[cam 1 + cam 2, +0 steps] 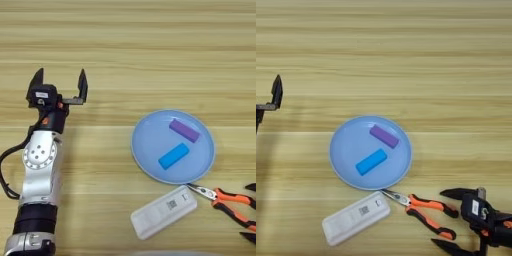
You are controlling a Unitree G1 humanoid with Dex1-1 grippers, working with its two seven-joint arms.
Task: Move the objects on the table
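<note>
Right gripper (452, 218) is sitting spread open at the table's (150, 50) near right corner, fingers flanking the pliers' (426, 210) handle ends; pliers' tips are touching the blue plate's (343, 150) near rim. White device (163, 212) is lying near the near edge, just beside the pliers. Plate is holding purple block (184, 130) and blue block (173, 155). Left gripper (59, 86) is idling open by the left edge

The light wooden surface (150, 50) shows smooth, striped grain. The round light-blue plate (343, 145) looks glossy. The flat white rectangular plastic device (356, 218) appears matt; the needle-nose pliers (423, 210) have bare metal tips.
</note>
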